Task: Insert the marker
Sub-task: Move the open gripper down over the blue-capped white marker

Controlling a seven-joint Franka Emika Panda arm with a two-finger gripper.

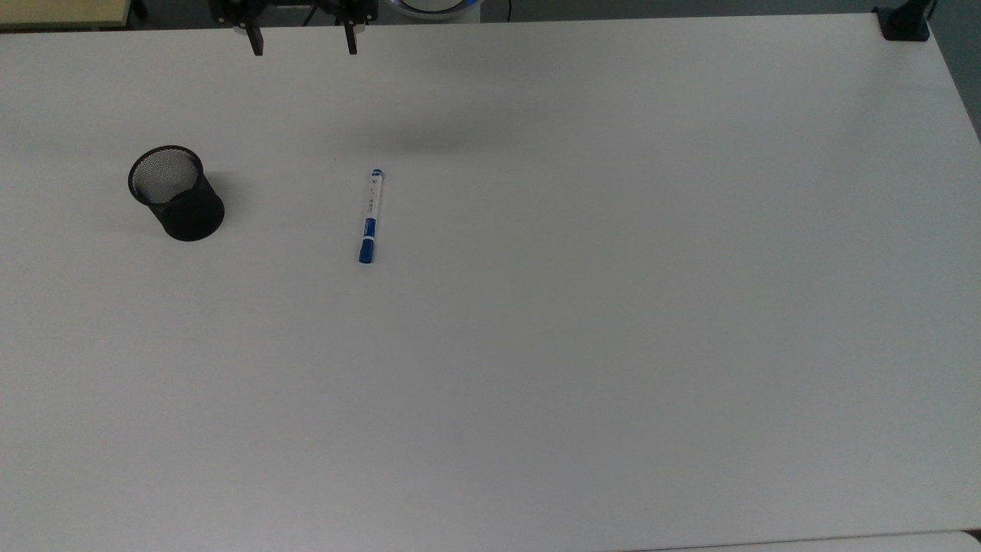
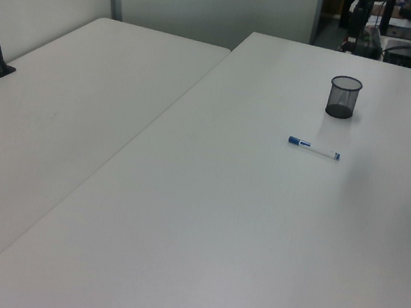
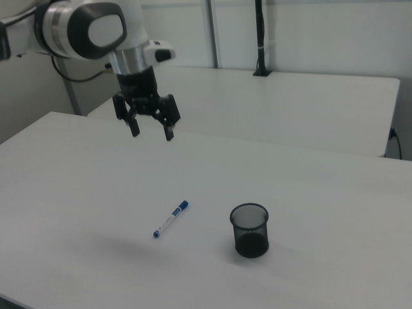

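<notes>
- Top view: marker point(image 1: 371, 217) lies flat on the white desk point(image 1: 582, 307), well right of the black mesh cup point(image 1: 175, 193) and not touching it. Blue cap end points to the picture's bottom, small blue tip to the top. Cup stands upright, mouth open. Tool point(image 1: 304, 46) sits at the top edge, above the gap between cup and marker; its two fingers are spread wide, nothing between them. A soft shadow falls on the desk between tool and marker, right of the cup.
- Left view: cup point(image 2: 343, 97) upright on the far part of the desk point(image 2: 255, 232). Marker point(image 2: 313, 148) lies nearer the camera than the cup, slightly to its left, blue cap pointing to the left view's left. A second white desk point(image 2: 54, 122) adjoins, far left of the cup.
- Right view: tool point(image 3: 152, 131) hangs in the air, up and left of the cup point(image 3: 249, 230), fingers pointing down and set wide apart, empty. Marker point(image 3: 170, 219) lies on the desk point(image 3: 77, 193) just left of the cup, well below the tool, blue cap end toward the cup.
</notes>
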